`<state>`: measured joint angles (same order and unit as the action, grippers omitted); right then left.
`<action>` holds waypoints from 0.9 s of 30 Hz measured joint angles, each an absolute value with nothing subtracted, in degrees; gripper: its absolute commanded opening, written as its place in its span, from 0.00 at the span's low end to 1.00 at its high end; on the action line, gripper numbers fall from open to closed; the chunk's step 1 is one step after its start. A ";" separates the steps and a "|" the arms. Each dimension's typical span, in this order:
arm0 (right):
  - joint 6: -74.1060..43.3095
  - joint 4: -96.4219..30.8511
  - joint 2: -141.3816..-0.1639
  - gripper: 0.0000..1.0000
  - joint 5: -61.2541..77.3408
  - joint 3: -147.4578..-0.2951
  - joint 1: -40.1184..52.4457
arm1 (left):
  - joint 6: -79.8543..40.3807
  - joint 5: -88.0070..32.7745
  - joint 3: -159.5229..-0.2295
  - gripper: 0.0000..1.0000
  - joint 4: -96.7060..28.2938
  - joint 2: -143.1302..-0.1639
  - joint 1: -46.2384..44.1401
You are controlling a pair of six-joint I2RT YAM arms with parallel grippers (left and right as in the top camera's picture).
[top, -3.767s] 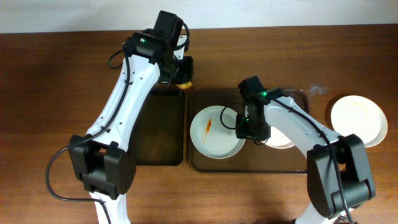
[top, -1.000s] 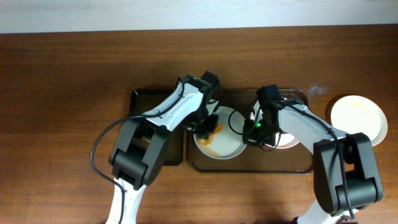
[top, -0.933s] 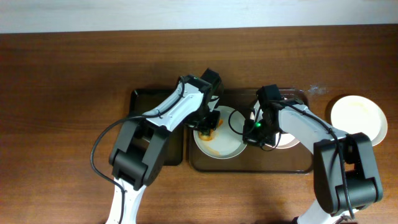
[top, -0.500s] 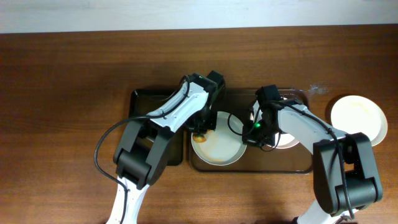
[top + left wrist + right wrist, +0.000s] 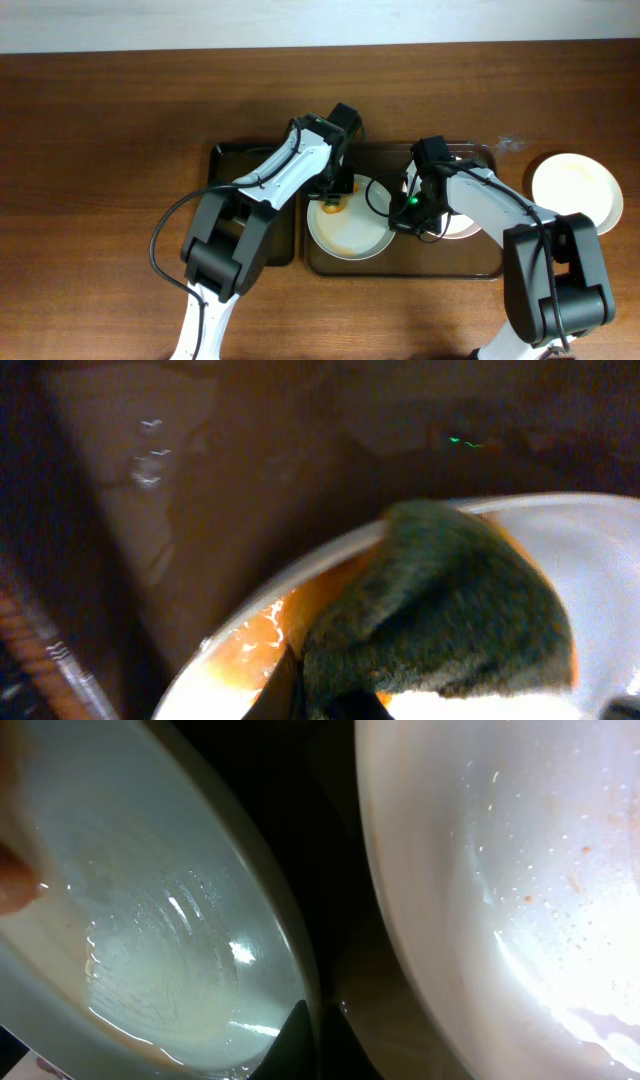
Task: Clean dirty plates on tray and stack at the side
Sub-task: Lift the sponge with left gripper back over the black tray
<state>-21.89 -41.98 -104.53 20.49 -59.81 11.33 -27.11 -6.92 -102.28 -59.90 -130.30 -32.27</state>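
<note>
A white plate (image 5: 352, 232) smeared with orange sauce lies at the left end of the dark brown tray (image 5: 420, 263). My left gripper (image 5: 333, 197) is shut on a dark green and orange sponge (image 5: 440, 610) and presses it on the plate's upper left part (image 5: 235, 655). My right gripper (image 5: 404, 212) is shut on that plate's right rim (image 5: 300, 960), as its wrist view shows (image 5: 320, 1032). A second plate (image 5: 520, 870) lies right beside it on the tray, mostly hidden under my right arm in the overhead view. A third, plain white plate (image 5: 575, 193) sits on the table at the right.
A narrower black tray (image 5: 250, 215) lies to the left of the brown tray, under my left arm. The table is brown wood (image 5: 100, 150), with a pale wall along its far edge.
My left gripper has slid the sponge from the plate's left middle up toward its upper left rim, leaving a faint orange smear. The right gripper has stayed on the rim.
</note>
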 measured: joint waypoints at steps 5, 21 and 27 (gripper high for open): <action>-21.85 -41.76 -104.53 0.04 20.47 -59.81 11.33 | -28.34 -2.02 -109.21 0.00 -74.30 -130.15 -31.03; -14.48 -34.09 -104.57 0.18 17.85 -59.64 12.19 | -15.35 -3.22 -117.97 0.00 -83.26 -118.98 -10.81; -13.06 -35.59 -104.55 0.04 16.40 -60.23 13.82 | -14.90 -3.62 -114.72 0.00 -82.70 -118.98 -10.09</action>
<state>-13.06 -35.59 -104.55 16.40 -60.23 13.82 -14.90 -3.62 -114.72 -82.70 -118.98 -10.09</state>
